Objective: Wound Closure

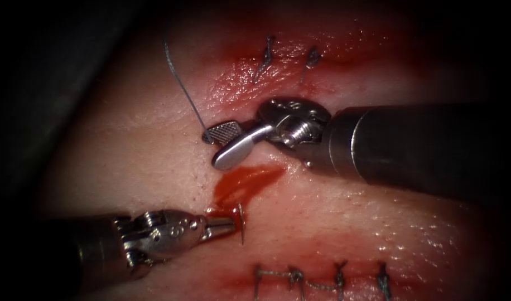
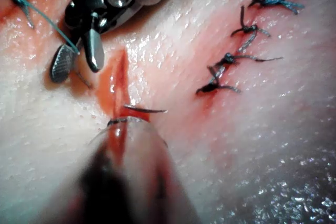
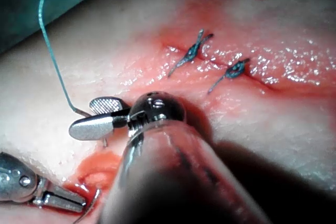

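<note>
Pale, wet tissue (image 1: 155, 150) filled the scene, with a short open cut (image 1: 245, 181) pooled with red fluid (image 1: 233, 189) near its middle. Finished stitches (image 1: 322, 278) ran along the near edge, and two more (image 1: 289, 58) sat on the far side.

From the left, the left hand (image 1: 233, 224) had its jaw tips just beside the needle (image 1: 241, 222), part-way along its curve just at the near end of the cut. One end of the needle seemed to enter the tissue there, though how deep could not be told.

From the right, the right hand (image 1: 225, 146) lay beyond the far end of the cut with its jaws spread wide, holding nothing. Thread (image 1: 183, 89) rose from the tissue just beside its far jaw, running up and away to the far left.
</note>
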Controlling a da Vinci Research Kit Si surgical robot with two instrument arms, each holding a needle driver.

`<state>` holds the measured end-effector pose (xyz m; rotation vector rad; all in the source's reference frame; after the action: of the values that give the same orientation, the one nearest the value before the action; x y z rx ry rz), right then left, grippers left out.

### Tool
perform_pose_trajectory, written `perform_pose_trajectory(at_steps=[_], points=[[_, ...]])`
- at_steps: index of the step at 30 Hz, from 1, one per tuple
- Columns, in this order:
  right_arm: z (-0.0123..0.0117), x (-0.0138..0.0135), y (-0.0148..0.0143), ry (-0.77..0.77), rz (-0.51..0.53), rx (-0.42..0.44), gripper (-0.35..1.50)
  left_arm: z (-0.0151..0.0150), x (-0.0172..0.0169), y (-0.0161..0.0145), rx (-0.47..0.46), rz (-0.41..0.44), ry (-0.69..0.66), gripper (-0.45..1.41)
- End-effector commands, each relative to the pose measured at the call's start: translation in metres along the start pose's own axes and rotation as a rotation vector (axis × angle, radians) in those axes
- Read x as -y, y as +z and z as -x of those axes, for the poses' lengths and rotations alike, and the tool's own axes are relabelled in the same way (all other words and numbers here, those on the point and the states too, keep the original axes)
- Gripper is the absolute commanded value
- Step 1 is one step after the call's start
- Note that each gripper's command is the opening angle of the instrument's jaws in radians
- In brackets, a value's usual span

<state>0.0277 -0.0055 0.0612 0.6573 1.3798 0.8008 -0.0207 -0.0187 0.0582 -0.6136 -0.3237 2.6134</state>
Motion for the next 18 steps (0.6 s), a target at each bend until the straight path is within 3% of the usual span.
perform_pose_trajectory(at_steps=[1,5,18], points=[[-0.0002,-0.0006,0.0006,-0.065,0.046,-0.009,1.40,-0.0001,-0.0003,0.0008,0.000,0.001,0.000,0.12],[-0.0011,-0.0002,0.0002,-0.205,0.145,-0.017,1.46,-0.0001,-0.0003,0.0008,0.000,0.001,0.001,0.12],[0.0003,0.0039,0.0005,-0.398,0.142,0.104,1.45,-0.0001,-0.0003,0.0008,0.000,0.001,0.000,0.12]])
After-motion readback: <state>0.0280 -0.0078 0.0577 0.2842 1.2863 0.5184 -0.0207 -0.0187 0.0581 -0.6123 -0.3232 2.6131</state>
